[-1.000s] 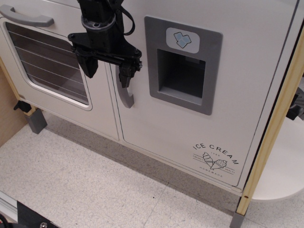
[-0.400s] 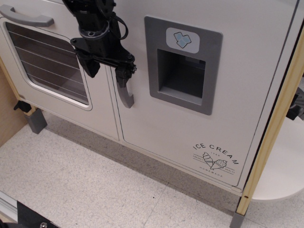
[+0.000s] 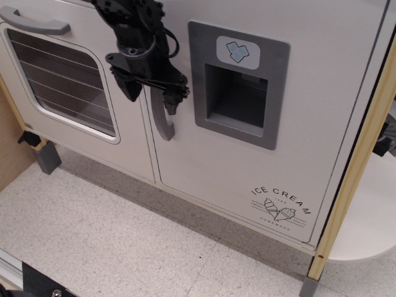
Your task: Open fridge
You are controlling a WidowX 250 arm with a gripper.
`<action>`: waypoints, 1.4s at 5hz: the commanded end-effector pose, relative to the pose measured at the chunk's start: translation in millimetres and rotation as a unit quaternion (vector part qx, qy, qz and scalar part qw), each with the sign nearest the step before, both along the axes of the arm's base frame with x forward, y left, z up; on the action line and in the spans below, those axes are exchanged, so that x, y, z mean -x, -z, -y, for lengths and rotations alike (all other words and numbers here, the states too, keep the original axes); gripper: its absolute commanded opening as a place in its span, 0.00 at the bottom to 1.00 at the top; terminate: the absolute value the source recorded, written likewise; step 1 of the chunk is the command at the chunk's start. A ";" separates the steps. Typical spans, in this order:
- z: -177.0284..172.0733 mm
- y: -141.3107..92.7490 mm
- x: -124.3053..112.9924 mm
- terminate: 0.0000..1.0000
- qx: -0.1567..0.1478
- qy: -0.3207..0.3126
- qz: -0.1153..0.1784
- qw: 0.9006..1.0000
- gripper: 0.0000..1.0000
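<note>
The fridge is the tall white door at centre right, and it stands shut. It has a grey ice-dispenser recess with a blue ice-cube icon and an "ICE CREAM" print low down. Its vertical grey handle runs along the door's left edge, with the upper part hidden behind my arm. My black gripper is open at the handle's upper part. One finger is to the left of the handle and the other is to the right. I cannot tell if either touches it.
The white oven door, with a wire-rack window and a horizontal grey handle, is just left of the fridge. A wooden post borders the fridge on the right, with a white rounded shelf beyond it. A grey foot stands on the speckled floor.
My gripper has moved a little to the right, so its fingers now stand on either side of the fridge handle. The fridge door has not moved.
</note>
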State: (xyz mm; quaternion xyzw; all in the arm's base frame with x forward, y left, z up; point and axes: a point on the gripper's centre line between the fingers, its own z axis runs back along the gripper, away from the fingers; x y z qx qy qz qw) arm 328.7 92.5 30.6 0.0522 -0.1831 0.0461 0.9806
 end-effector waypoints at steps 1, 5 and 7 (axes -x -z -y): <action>-4.3 -11.6 -20.5 0.00 0.008 0.012 0.058 0.998 0.00; 3.7 -41.1 53.9 0.00 0.036 0.040 0.028 0.998 0.00; -7.9 -65.9 85.2 0.00 0.064 0.021 -0.027 0.997 1.00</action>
